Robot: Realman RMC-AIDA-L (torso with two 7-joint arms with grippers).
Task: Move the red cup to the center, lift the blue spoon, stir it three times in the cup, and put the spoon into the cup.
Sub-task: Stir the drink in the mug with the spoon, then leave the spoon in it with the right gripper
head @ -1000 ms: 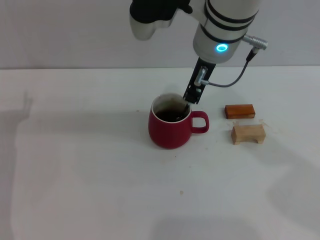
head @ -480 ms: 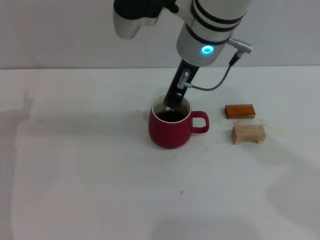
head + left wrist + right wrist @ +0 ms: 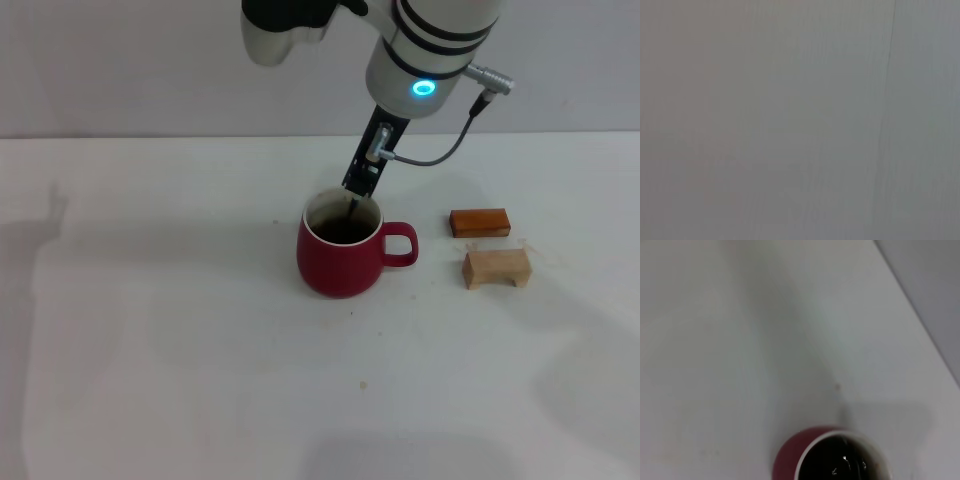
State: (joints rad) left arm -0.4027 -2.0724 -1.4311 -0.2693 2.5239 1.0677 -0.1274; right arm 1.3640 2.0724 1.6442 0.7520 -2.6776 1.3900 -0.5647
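Observation:
The red cup [image 3: 340, 265] stands near the middle of the white table, handle toward the right, with dark liquid inside. In the right wrist view the red cup [image 3: 790, 460] and its dark liquid show from above. My right gripper [image 3: 358, 190] hangs tilted just above the cup's far rim, shut on the blue spoon [image 3: 352, 211]. Only a thin dark stem of the spoon shows below the fingers, dipping into the liquid; its bowl is hidden. The left gripper is out of view, and its wrist view shows only a plain grey surface.
Two small wooden blocks lie to the right of the cup: a dark brown one [image 3: 479, 222] and a pale one [image 3: 496, 268] nearer to me. The white table [image 3: 150, 330] spreads to the left and front of the cup.
The right gripper swung from the cup's right rim to its middle, then a little back to the right, moving the spoon stem inside the cup. The cup stayed put.

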